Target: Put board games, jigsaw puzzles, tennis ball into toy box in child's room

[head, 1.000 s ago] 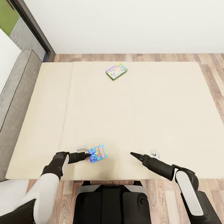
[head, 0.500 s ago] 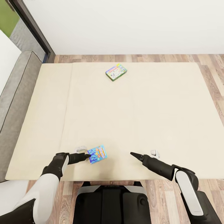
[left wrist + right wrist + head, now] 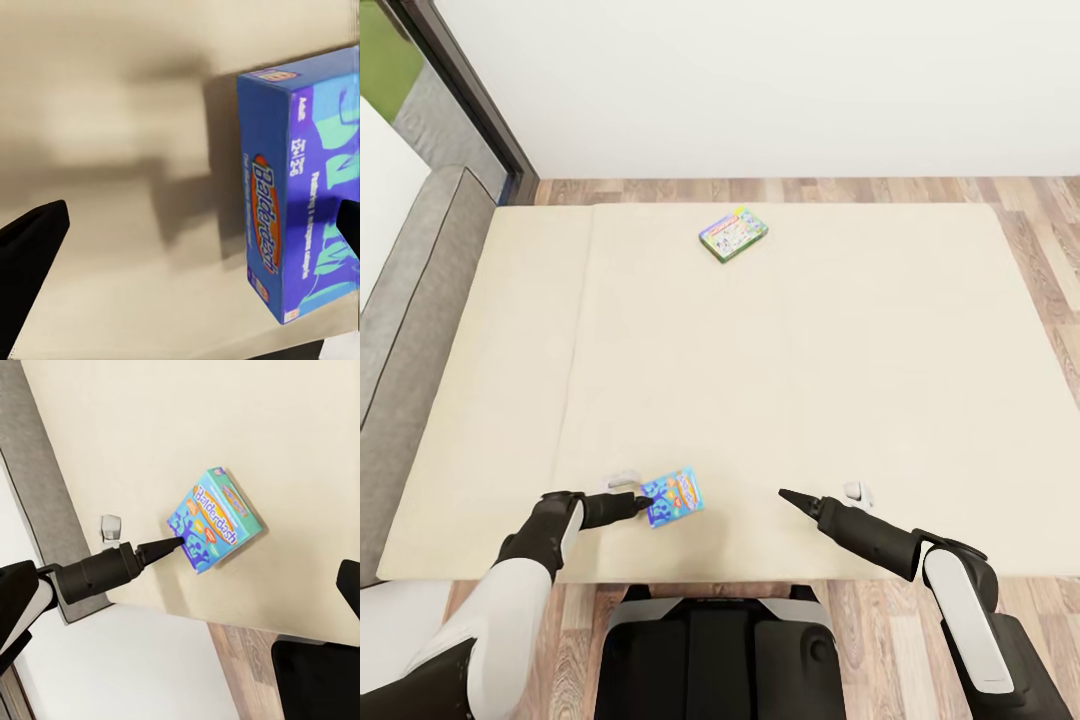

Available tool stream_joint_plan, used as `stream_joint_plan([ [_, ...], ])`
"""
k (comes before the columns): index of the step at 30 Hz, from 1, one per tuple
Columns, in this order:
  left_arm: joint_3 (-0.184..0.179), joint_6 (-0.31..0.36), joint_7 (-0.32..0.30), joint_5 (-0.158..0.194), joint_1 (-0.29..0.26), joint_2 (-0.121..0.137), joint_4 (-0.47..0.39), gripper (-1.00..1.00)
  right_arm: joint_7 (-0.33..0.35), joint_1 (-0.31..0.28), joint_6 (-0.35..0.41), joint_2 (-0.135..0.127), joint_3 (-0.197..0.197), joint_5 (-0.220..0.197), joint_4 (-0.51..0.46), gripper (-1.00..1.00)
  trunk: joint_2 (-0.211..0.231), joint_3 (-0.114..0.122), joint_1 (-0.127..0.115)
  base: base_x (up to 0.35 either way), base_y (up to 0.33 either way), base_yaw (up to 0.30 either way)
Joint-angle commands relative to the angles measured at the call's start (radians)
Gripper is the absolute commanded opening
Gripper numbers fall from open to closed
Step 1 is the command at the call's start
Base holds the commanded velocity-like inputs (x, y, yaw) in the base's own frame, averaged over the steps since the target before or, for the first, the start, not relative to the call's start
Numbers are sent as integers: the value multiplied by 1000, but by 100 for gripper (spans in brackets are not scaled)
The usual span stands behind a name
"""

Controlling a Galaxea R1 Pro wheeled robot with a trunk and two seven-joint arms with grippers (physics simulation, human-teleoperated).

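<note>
**Head view: left gripper at the blue game, grasp not settled**

Head view has the bed (image 3: 780, 380) as the landmark. At its near edge the left gripper (image 3: 632, 492) reaches the blue board game (image 3: 673, 496); a dark fingertip touches the box's near-left edge, a pale object lies just behind it. In the left wrist view the jaws stand spread, with the box (image 3: 300, 187) toward one finger (image 3: 30, 247) rather than centred, so nothing is clamped. The right wrist view shows the box (image 3: 214, 519) with one edge seemingly tilted up off the mattress.

Also near the bed's front edge, well apart from the box, the right gripper (image 3: 825, 492) hangs over bare mattress, holding nothing; whether it is spread or closed I cannot tell.

Toward the far edge of the bed lies the green-yellow board game (image 3: 733, 232), flat and untouched.

Risk, as I judge it: closing now, off-centre on a thin tilted box, could pinch a corner and let it pivot or slide off the bed's front edge. The soft mattress may also let the box be pushed rather than gripped.
</note>
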Motion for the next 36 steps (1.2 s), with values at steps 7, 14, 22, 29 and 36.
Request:
stream_joint_plan([
  [7, 9, -4, -13, 18, 0, -4, 7, 100, 9, -1, 4, 0, -1, 8, 0, 100, -1, 2, 1, 0, 0, 0],
  [14, 9, -4, -13, 18, 0, -4, 7, 100, 9, -1, 4, 0, -1, 8, 0, 100, -1, 2, 1, 0, 0, 0],
  [22, 9, -4, -13, 18, 0, -4, 7, 100, 9, -1, 4, 0, -1, 8, 0, 100, -1, 2, 1, 0, 0, 0],
  [29, 9, -4, -13, 18, 0, -4, 7, 100, 9, -1, 4, 0, -1, 8, 0, 100, -1, 2, 1, 0, 0, 0],
  [36, 9, -4, -13, 18, 0, -4, 7, 100, 9, -1, 4, 0, -1, 8, 0, 100, -1, 2, 1, 0, -56, 0],
])
